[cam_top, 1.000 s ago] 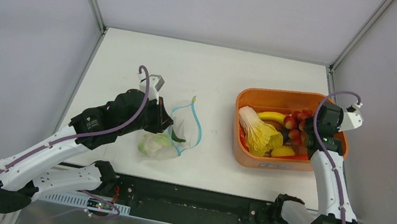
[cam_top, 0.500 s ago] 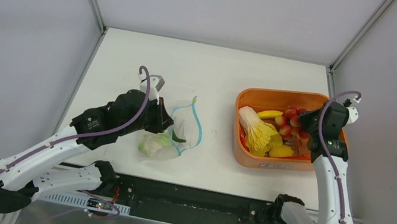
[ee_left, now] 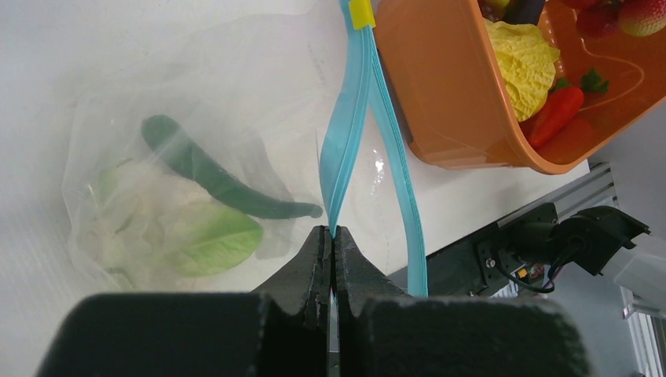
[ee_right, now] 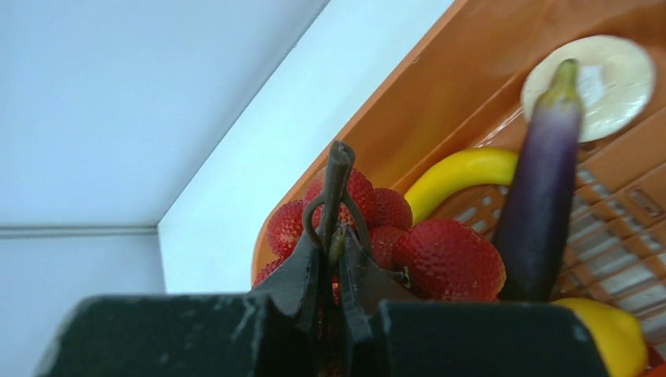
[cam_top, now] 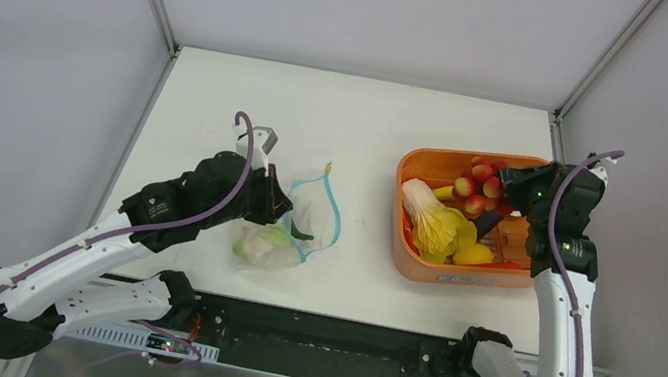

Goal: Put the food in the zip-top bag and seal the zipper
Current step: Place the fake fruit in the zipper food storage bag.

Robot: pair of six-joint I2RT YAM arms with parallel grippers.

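Observation:
The clear zip-top bag (cam_top: 295,228) lies on the white table, its mouth held open in a loop. My left gripper (ee_left: 331,232) is shut on the near side of the blue zipper (ee_left: 346,153). Inside the bag lie a green pepper (ee_left: 224,186) and a pale leafy vegetable (ee_left: 200,238). My right gripper (ee_right: 334,236) is shut on the wire stem of a bunch of red strawberries (ee_right: 448,258). The bunch (cam_top: 475,185) hangs over the far part of the orange tub (cam_top: 421,266). More food lies in the tub: a purple eggplant (ee_right: 542,196) and a banana (ee_right: 459,174).
The tub also holds a napa cabbage (cam_top: 431,220) and a carrot (ee_left: 556,116), and its rim (ee_left: 440,102) is close to the right of the bag mouth. A yellow tab (ee_left: 361,13) sits at the zipper's far end. Frame posts stand at the table's back corners.
My right gripper has risen and swung toward the far left of the tub, lifting the strawberry bunch out of the pile. The left arm and the bag have stayed still.

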